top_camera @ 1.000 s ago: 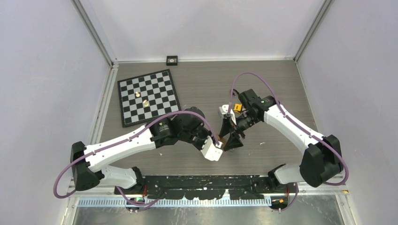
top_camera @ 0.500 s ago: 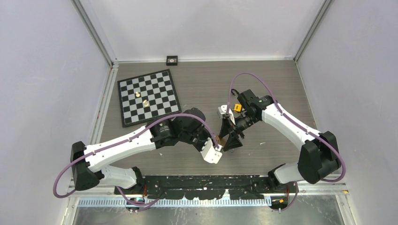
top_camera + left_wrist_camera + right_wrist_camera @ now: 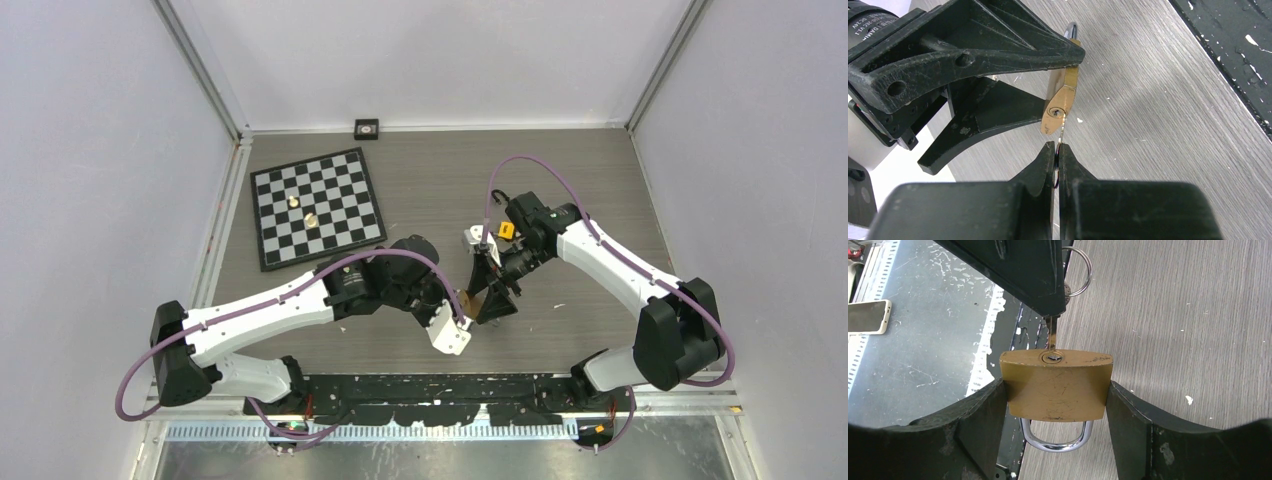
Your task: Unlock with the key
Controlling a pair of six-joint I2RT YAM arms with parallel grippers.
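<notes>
A brass padlock [image 3: 1055, 385] with a silver shackle [image 3: 1056, 442] sits clamped between the fingers of my right gripper [image 3: 1056, 385], keyhole [image 3: 1052, 357] facing away from the wrist. In the top view this right gripper [image 3: 495, 290] holds the padlock [image 3: 479, 298] low over the table's middle. My left gripper [image 3: 1057, 146] is shut on a thin key [image 3: 1062, 131], whose blade reaches up to the keyhole [image 3: 1055, 112] of the padlock [image 3: 1060, 92]. How deep the key sits cannot be told. A key ring [image 3: 1079, 270] hangs behind the left fingers. From above, the left gripper [image 3: 466, 315] meets the padlock from the left side.
A checkered board [image 3: 316, 208] with two small brass pieces lies at the back left. A small black square object [image 3: 366, 128] sits by the back wall. A black rail [image 3: 430, 385] runs along the near edge, and a phone [image 3: 868, 316] lies on the metal shelf beyond it.
My left wrist has shifted slightly toward the near edge while still pinching the key. The right gripper and the padlock have stayed almost still.
</notes>
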